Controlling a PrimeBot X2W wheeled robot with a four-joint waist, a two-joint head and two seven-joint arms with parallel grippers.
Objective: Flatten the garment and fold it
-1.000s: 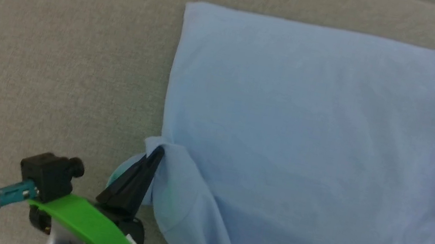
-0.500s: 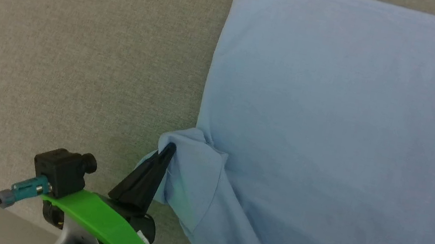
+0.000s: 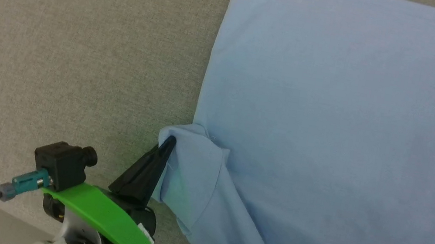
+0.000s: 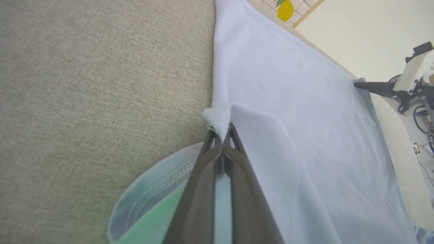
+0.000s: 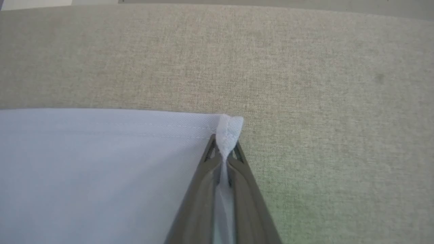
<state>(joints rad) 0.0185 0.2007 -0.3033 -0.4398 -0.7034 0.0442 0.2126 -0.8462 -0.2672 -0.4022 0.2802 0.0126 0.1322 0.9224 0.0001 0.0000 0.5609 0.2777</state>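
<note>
The left claw [image 4: 222, 130] is clamped on a pinch of shirt [image 3: 333, 115] at its tips; the right claw [image 5: 225, 142] likewise nips a corner, probably to pull it flat.

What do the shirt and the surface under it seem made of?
The garment: soft matte knit, probably cotton piqué; a fine pebbled texture and stitched hem show. The surface: coarse woven grey-beige cloth, matte, heathered threads; perhaps upholstery over padding, given its rounded corner.
</note>
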